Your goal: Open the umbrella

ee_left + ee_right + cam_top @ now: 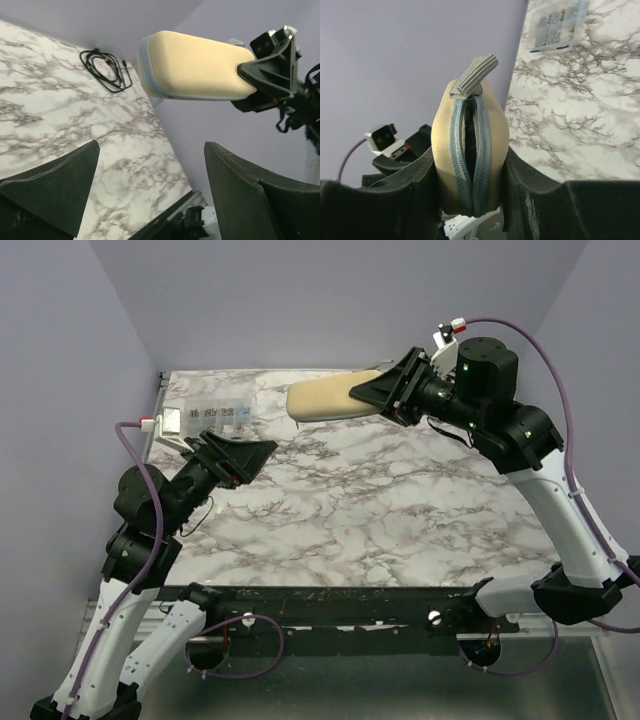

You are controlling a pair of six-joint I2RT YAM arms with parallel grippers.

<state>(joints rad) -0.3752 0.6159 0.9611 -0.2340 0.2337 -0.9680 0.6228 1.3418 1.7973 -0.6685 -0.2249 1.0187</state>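
Lilac walls (pixel 300 300) close in a marble desk (pixel 350 520), open between my 2 arms. The umbrella (pixel 325 400), in its cream sleeve, hangs level over the far edge, one end clamped by my right fingers (pixel 358 392). Its zip (pixel 482 140) gapes slightly, and the inside is too dark to read. My left fingers (pixel 150 150) spread wide, well below its free end. Beyond them lie a coiled cable (pixel 105 67) and a clear box (pixel 215 418).
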